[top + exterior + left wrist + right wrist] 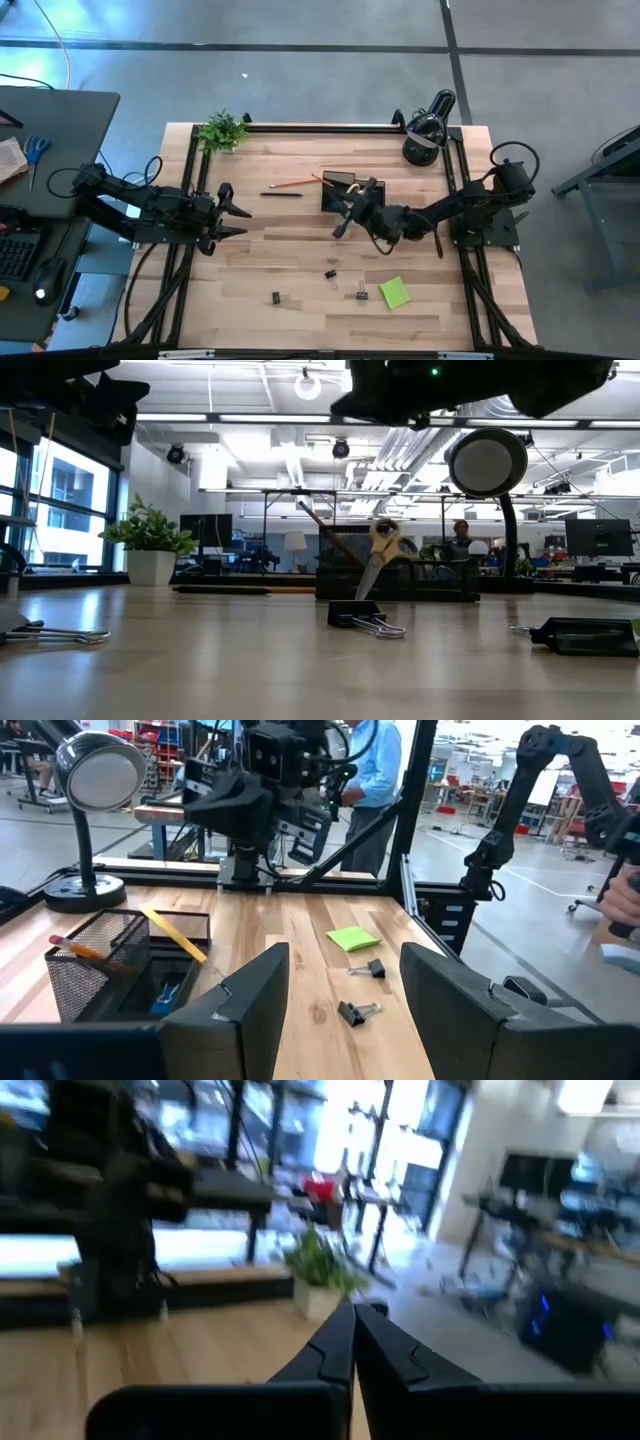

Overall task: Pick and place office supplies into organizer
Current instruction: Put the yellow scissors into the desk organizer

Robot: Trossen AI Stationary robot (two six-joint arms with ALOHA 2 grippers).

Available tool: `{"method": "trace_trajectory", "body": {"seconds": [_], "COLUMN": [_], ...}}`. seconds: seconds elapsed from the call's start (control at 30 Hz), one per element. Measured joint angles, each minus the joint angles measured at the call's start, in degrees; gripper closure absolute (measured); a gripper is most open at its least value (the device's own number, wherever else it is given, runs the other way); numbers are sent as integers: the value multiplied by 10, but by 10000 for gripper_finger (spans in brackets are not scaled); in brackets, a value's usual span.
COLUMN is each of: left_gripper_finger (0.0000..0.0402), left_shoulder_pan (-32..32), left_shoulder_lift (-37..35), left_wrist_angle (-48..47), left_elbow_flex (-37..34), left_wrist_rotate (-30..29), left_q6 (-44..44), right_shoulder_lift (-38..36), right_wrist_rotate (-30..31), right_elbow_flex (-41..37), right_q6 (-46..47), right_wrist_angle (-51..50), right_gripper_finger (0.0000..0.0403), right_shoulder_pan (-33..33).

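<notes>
Organizer (338,190) sits near the table's far edge beside a black desk lamp (427,128), holding yellow-handled scissors (383,546) and an orange pencil (78,949). Just beside it, the right gripper (343,222) hovers with fingers pressed together, empty. Left gripper (240,212) waits partly open. Binder clips (330,274) and a sticky-note pad (394,292) lie on the table.
</notes>
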Motion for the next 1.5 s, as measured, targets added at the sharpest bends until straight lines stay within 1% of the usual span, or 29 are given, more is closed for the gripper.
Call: {"method": "trace_trajectory", "body": {"seconds": [0.07, 0.17, 0.3, 0.37, 0.5, 0.63, 0.73, 0.87, 0.97, 1.03, 1.13, 1.27, 1.37, 1.5], "left_gripper_finger": [218, 218, 218, 218, 218, 218, 218, 218, 218, 218, 218, 218, 218, 218], "left_shoulder_pan": [0, 0, 0, 0, 0, 0, 0, 0, 0, 0, 0, 0, 0, 0], "left_shoulder_lift": [0, 0, 0, 0, 0, 0, 0, 0, 0, 0, 0, 0, 0, 0], "left_wrist_angle": [0, 1, 5, 5, 6, 5, 5, 5, 5, 5, 5, 5, 5, 5], "left_elbow_flex": [0, 0, 0, 0, 0, 0, 0, 0, 0, 0, 0, 0, 0, 0], "left_wrist_rotate": [0, 0, 0, 0, 0, 0, 0, 0, 0, 1, 1, 2, 2, 2], "left_q6": [-1, -1, -2, -3, -12, -12, -12, -12, -12, -12, -12, -12, -12, -12], "right_shoulder_lift": [-14, -36, -50, -49, -27, 0, 18, 48, 74, 90, 108, 116, 116, 116], "right_wrist_rotate": [35, 80, 115, 106, 60, 55, 52, 42, 40, 39, 26, 13, 20, 23], "right_elbow_flex": [0, 0, 0, 0, 0, 0, -2, -8, -8, -9, -9, -9, -9, -9], "right_q6": [63, 190, 362, 452, 636, 746, 808, 861, 872, 866, 831, 789, 776, 781], "right_wrist_angle": [-53, -146, -268, -338, -460, -532, -550, -540, -522, -493, -443, -395, -383, -390], "right_gripper_finger": [383, 356, 315, 297, 266, 240, 222, 204, 191, 182, 170, 162, 164, 164], "right_shoulder_pan": [17, 44, 72, 79, 79, 79, 76, 76, 72, 66, 58, 53, 53, 45]}}
